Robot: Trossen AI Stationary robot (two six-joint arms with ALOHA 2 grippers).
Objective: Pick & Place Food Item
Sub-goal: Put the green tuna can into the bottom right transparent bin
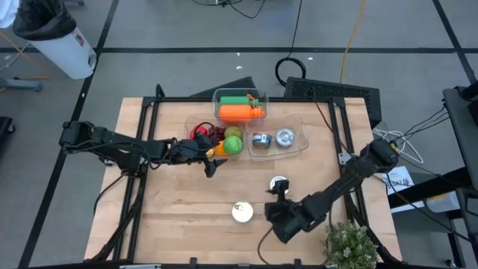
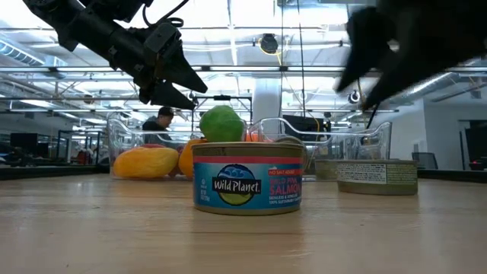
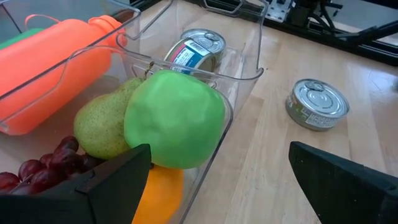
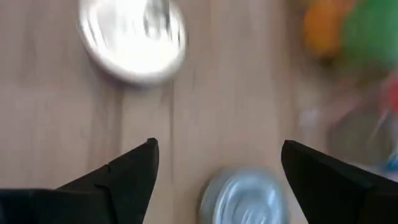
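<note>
Two tins stand on the wooden table: a salmon tin (image 1: 241,211) (image 2: 247,186) near the front and a second tin (image 1: 278,183) (image 2: 377,176) behind it to the right. My right gripper (image 1: 273,203) (image 4: 217,155) hangs open above the table by these two, holding nothing; the second tin (image 4: 245,196) shows low between its fingers. My left gripper (image 1: 213,158) (image 3: 219,149) stands open at the near corner of a clear bin (image 3: 245,78) holding a green apple (image 3: 174,118), a pear (image 3: 102,124), an orange and grapes.
A second clear bin (image 1: 302,142) to the right of the fruit holds two more tins (image 1: 261,140). A far bin (image 1: 239,104) holds an orange and a green bottle. A potted plant (image 1: 349,246) stands at the near right corner. Bare wood lies at the near left.
</note>
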